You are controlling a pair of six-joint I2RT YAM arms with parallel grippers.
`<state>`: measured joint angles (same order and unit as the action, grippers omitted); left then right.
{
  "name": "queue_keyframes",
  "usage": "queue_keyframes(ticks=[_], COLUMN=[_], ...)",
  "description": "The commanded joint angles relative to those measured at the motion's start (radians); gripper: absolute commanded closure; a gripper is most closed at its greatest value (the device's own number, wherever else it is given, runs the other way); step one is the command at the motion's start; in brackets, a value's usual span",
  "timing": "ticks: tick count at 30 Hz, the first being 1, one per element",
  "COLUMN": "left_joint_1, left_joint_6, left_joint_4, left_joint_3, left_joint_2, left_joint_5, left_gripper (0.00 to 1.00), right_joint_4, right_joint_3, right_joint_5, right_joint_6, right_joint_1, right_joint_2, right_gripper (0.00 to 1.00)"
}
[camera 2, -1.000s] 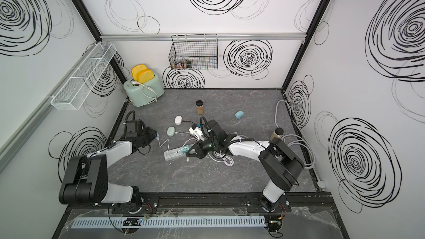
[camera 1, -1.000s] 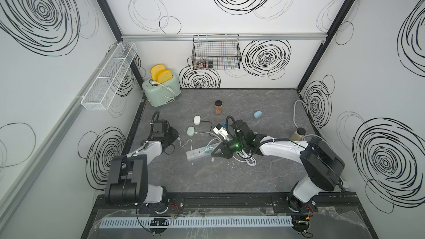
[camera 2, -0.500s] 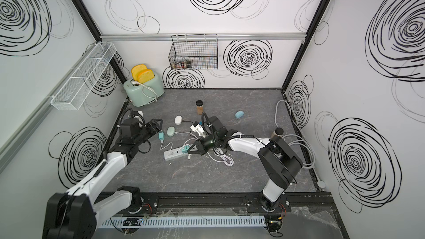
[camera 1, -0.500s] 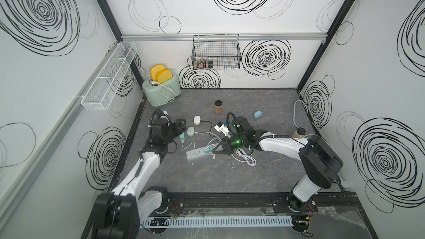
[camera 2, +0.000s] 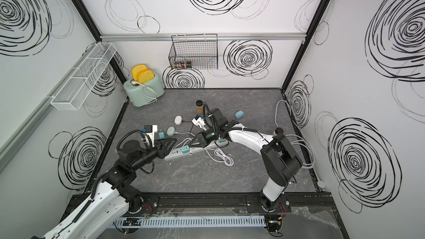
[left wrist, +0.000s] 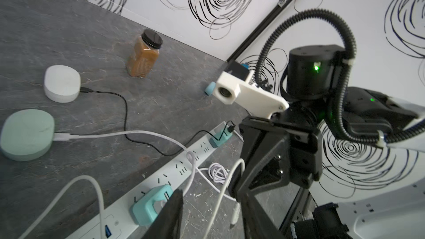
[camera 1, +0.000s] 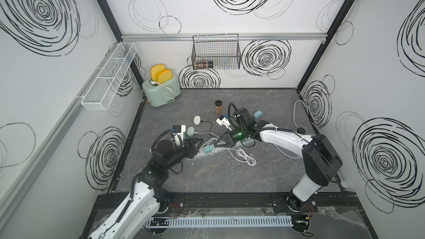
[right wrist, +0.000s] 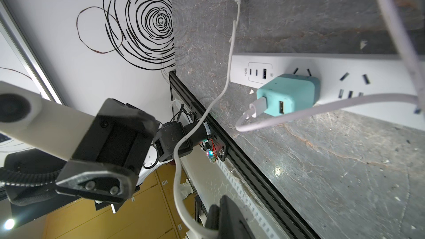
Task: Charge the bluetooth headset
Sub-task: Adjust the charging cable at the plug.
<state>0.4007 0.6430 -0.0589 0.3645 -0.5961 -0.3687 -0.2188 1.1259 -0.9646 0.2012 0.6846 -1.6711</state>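
Three small rounded cases lie on the table: a white case [camera 1: 196,120] on a black cable, a green case [camera 1: 190,131] on a white cable, and a blue case [camera 1: 257,114] at the back with no cable. I cannot tell which is the bluetooth headset. A white power strip [camera 1: 220,150] carries a teal charger [camera 1: 207,150]. My right gripper [camera 1: 217,144] is shut on a white cable [left wrist: 226,187] whose free plug [left wrist: 233,217] dangles. My left gripper [camera 1: 198,146] faces it, open, with the dangling plug between its fingers [left wrist: 170,214], untouched.
A loose teal block [camera 2: 161,134] with a white cable lies beside the green case. A second teal charger [left wrist: 220,137] sits further along the strip. A coiled white cable [camera 1: 246,156], a spice jar [camera 1: 218,107], a toaster [camera 1: 161,90] and a wall basket [camera 1: 216,54] are nearby.
My left arm swung from the left wall to the power strip, opened wide, then narrowed. The teal block seen at its jaws half a second ago now lies on the table. My right gripper barely moved.
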Motion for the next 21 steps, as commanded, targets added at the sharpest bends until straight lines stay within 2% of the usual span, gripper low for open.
queue_keyframes(ticks=[1, 3, 8, 10, 12, 15, 21], left_joint_1=[0.023, 0.037, 0.080, 0.113, 0.166, 0.220, 0.234], left_joint_6=[-0.032, -0.034, -0.020, -0.035, -0.050, -0.036, -0.035], left_joint_4=[-0.031, -0.018, -0.006, 0.037, 0.059, 0.022, 0.032], left_joint_3=[0.023, 0.043, 0.070, 0.103, 0.125, 0.115, 0.112], left_joint_2=[0.012, 0.035, 0.016, 0.004, 0.011, -0.011, -0.125], left_joint_5=[-0.036, -0.019, -0.073, -0.036, 0.030, 0.033, 0.074], left_gripper=[0.55, 0.56, 0.66, 0.66, 0.65, 0.63, 0.55], right_joint_4=[-0.093, -0.102, -0.069, -0.072, -0.074, -0.072, -0.077], right_joint_3=[0.046, 0.061, 0.076, 0.084, 0.091, 0.096, 0.091], right_joint_5=[0.001, 0.023, 0.030, 0.037, 0.035, 0.029, -0.008], right_joint_6=[-0.032, -0.030, 0.007, 0.010, 0.012, 0.015, 0.012], right_joint_1=[-0.013, -0.021, -0.041, -0.050, -0.057, -0.060, -0.066], right_joint_2=[-0.012, -0.022, -0.036, -0.045, -0.055, -0.056, -0.039], right_gripper=[0.91, 0.91, 0.91, 0.91, 0.91, 0.90, 0.89])
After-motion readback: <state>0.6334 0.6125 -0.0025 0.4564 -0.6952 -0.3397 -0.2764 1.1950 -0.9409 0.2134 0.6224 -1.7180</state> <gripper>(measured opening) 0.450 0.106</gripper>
